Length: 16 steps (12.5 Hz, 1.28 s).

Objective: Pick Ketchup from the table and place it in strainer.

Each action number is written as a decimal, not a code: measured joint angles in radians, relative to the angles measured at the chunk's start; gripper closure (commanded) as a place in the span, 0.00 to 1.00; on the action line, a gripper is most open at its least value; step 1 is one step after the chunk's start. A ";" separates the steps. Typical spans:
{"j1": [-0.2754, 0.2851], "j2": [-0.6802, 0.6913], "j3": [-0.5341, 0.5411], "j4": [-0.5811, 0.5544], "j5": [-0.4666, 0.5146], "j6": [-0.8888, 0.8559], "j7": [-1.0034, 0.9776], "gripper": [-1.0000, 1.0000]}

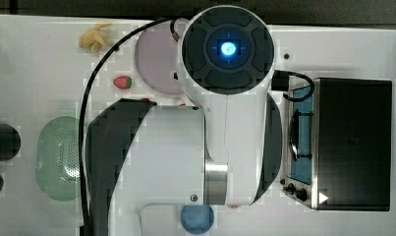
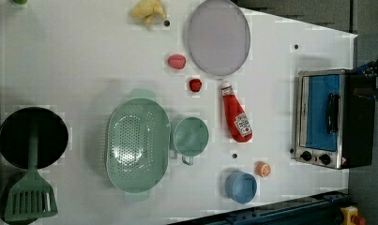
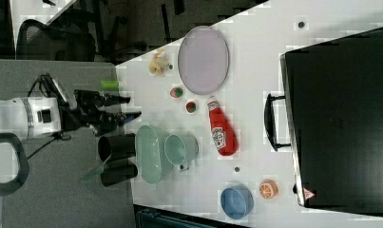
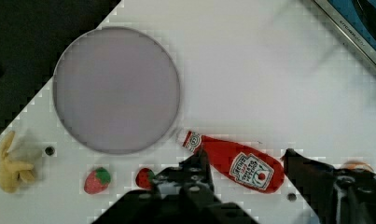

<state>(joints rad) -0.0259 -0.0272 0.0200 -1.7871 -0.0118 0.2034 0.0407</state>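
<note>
My gripper [image 4: 244, 161] spread wide above Ketchup [image 4: 234, 163], not touching; bottle lying flat on table [image 2: 83, 61] beside plate [image 2: 218, 36]; strainer [image 2: 137, 144] apart, beside teal bowl [image 2: 191, 136].

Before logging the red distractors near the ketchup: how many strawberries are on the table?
2: one strawberry beside the plate, the other strawberry between it and the Ketchup. None seem hidden.

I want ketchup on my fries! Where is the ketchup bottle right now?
In the left view, the Ketchup lies flat on the table, between the teal bowl and the toaster oven, its white cap toward the grey-lilac plate.
</note>
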 measured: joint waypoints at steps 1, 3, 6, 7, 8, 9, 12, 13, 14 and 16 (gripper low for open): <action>-0.037 -0.055 0.030 -0.063 0.023 -0.088 0.000 0.21; -0.076 -0.177 0.056 -0.158 0.026 -0.188 0.000 0.00; -0.086 -0.233 0.065 -0.130 0.028 -0.172 0.000 0.00; -0.086 -0.228 0.066 -0.122 0.036 -0.157 0.000 0.00; -0.087 -0.216 0.072 -0.123 0.042 -0.142 0.000 0.00; -0.088 -0.197 0.079 -0.133 0.042 -0.118 -0.009 0.00; -0.092 -0.114 0.084 -0.196 0.042 0.018 -0.133 0.00; -0.094 -0.084 0.089 -0.225 0.040 0.060 -0.205 0.00; -0.094 -0.058 0.097 -0.260 0.038 0.115 -0.296 0.00; -0.094 -0.007 0.113 -0.314 0.038 0.207 -0.486 0.00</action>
<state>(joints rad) -0.1201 -0.0346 0.1334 -2.1016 0.0258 0.4102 -0.4448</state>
